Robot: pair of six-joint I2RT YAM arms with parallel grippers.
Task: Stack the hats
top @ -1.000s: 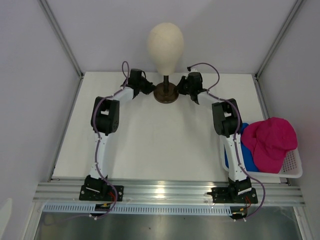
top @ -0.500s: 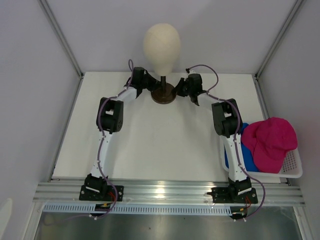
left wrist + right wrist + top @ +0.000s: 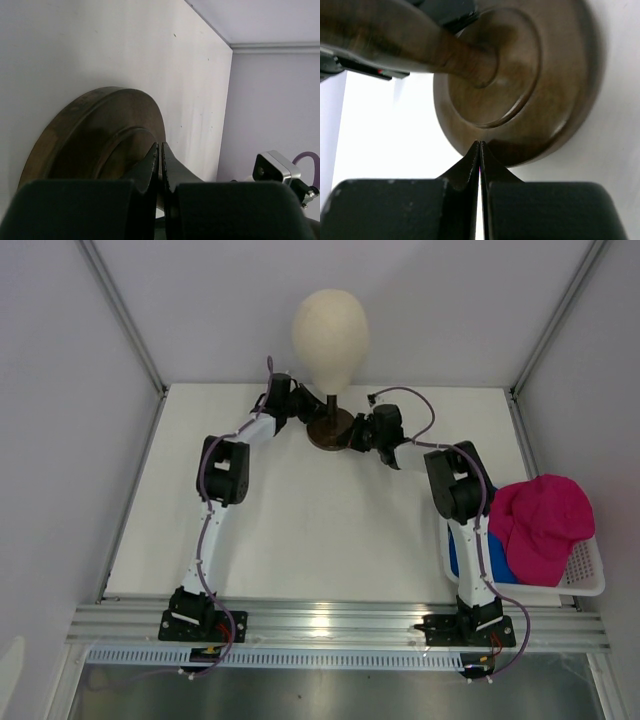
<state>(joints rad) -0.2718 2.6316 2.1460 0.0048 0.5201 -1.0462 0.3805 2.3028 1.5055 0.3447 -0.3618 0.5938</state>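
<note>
Only the top view takes in the hats. The magenta-pink cap (image 3: pixel 540 520) lies in the white mesh basket (image 3: pixel 590 582) at the right edge of the table (image 3: pixel 300 520), just beside the right arm (image 3: pixel 466 535). Royal blue fabric (image 3: pixel 500 566) shows under the pink cap along the basket's left side. The pink cap and the arm cover most of it, so how many blue caps it makes up cannot be told. The pink cap is soft and creased, and broad enough to hide most of the basket's inside.

That same view shows the cream mannequin head (image 3: pixel 330 328) upright on its dark round stand (image 3: pixel 330 430) at the far middle of the table, well apart from the basket.

The wrist views give what the top view cannot, which is the fingers up close. The left gripper (image 3: pixel 160 152) has its fingers pressed together but for a hairline slit. Nothing is between them, and the tips lie over the stand's brown disc. The right gripper (image 3: pixel 480 150) also has its fingers together with nothing between them, its tips at the rim of the disc. From there the stand's post (image 3: pixel 445 50) is seen rising out of the raised centre.
</note>
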